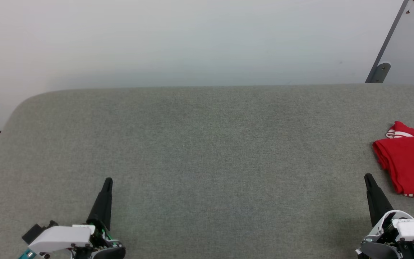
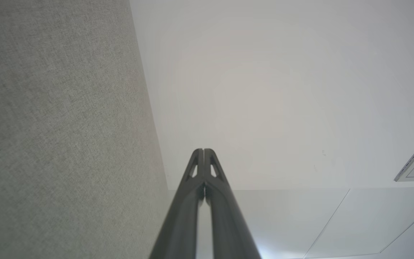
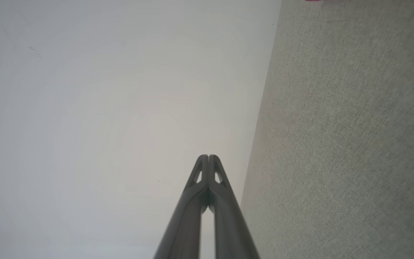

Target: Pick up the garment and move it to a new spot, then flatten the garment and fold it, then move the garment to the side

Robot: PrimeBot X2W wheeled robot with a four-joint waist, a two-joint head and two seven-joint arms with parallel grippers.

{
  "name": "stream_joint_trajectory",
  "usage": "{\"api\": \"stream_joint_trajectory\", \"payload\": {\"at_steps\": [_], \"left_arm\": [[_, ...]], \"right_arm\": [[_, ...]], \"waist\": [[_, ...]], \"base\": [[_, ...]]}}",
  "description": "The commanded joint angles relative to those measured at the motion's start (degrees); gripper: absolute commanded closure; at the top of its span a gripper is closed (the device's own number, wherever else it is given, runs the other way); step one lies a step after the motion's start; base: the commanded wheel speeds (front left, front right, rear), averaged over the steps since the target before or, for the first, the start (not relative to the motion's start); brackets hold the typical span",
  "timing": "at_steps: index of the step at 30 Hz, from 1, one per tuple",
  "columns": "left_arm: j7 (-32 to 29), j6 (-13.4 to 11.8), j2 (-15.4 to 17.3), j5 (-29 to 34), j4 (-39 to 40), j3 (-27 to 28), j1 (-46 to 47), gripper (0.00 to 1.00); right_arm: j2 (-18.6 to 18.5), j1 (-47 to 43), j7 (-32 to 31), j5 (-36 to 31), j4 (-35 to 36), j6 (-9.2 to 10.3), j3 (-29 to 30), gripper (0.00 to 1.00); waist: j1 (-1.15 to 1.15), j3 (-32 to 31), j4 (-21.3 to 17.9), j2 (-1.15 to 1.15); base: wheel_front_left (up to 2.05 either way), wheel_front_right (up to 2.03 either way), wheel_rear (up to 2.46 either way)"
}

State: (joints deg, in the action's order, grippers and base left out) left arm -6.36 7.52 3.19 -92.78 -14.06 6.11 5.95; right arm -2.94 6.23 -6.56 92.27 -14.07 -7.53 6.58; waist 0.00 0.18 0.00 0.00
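Grey felt table (image 1: pixel 207 144) | red garment (image 1: pixel 410 163) folded far right | left pincer (image 1: pixel 108 180), right pincer (image 1: pixel 368 177) both pressed together

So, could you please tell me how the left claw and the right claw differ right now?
The left claw sits lower left in the head view, far from the garment; the right claw sits lower right, close beside the garment but apart from it. The left claw's tip leans rightward, the right claw's leftward. Both are shut, empty and over the grey table.
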Motion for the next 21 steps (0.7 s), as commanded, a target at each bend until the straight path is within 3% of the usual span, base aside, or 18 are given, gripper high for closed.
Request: {"api": "stream_joint_trajectory", "payload": {"at_steps": [1,21], "left_arm": [[0.0,-0.1,-0.1,0.2,-0.1,0.2,0.6,1.00],[-0.1,-0.1,-0.2,0.3,-0.1,0.3,0.6,1.00]], "right_arm": [[0.2,0.1,-0.1,0.3,0.0,0.08,-0.1,1.00],[0.2,0.1,-0.1,0.3,0.0,0.08,-0.1,1.00]], "waist": [[0.00,0.0,0.0,0.00],[0.00,0.0,0.0,0.00]], "base": [[0.00,0.00,0.00],[0.00,0.00,0.00]]}}
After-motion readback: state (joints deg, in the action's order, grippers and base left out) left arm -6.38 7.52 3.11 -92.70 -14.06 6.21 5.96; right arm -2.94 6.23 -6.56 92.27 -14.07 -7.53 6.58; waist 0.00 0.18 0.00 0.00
